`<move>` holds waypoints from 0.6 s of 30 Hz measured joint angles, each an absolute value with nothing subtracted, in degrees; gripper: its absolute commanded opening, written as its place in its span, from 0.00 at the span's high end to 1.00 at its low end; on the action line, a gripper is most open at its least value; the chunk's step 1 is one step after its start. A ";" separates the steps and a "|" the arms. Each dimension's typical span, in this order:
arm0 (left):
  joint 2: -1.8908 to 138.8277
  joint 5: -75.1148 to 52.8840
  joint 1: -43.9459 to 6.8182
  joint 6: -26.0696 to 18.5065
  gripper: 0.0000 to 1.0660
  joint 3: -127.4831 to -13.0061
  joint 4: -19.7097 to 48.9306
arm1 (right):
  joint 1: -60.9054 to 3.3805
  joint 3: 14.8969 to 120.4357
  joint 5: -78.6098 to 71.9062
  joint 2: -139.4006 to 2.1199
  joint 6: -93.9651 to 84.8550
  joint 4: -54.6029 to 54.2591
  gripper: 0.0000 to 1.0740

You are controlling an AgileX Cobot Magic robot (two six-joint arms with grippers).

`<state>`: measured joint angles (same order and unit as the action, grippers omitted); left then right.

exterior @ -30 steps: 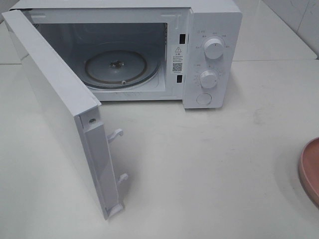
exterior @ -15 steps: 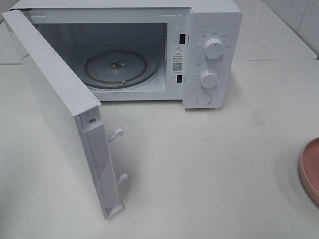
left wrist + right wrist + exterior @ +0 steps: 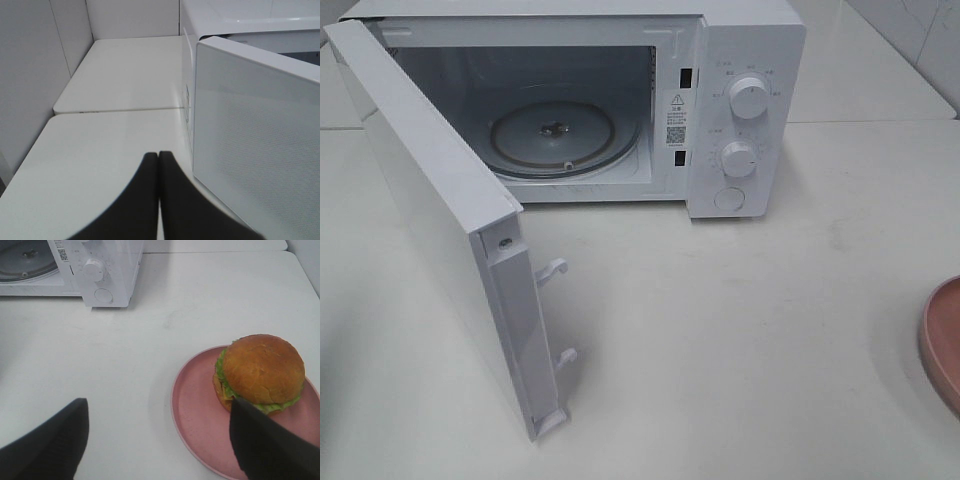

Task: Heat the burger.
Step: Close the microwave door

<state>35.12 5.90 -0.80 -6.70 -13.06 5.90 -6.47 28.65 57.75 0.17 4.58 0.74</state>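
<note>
Right now the left gripper [image 3: 159, 165] is keeping its dark fingers [image 3: 145, 200] clenched together on nothing, hovering over the white counter [image 3: 110, 150] just beside the outer face of the open microwave door [image 3: 255, 145]. Over on the other side, the right gripper [image 3: 157, 440] is holding its fingers [image 3: 50, 445] spread wide, grasping nothing, above the counter's bare surface and the pink plate [image 3: 195, 410]. The burger [image 3: 261, 372] is sitting on that plate, well apart from the white microwave [image 3: 740, 110], whose glass turntable [image 3: 560, 135] is lying bare inside.
</note>
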 measured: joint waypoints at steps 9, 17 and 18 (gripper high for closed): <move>48.19 21.66 -0.80 -1.72 1.00 -12.09 -1.03 | -6.47 28.65 57.75 0.17 4.58 0.74 0.29; 58.44 28.42 -3.72 4.24 1.00 -12.61 -8.71 | -6.47 28.65 57.75 0.17 4.58 0.74 0.29; 58.44 28.42 -3.72 4.24 1.00 -12.61 -8.71 | -6.47 28.65 57.75 0.17 4.58 0.74 0.29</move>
<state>58.44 28.42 -3.72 4.24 -12.61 -8.71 -6.47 28.65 57.75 0.17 4.58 0.74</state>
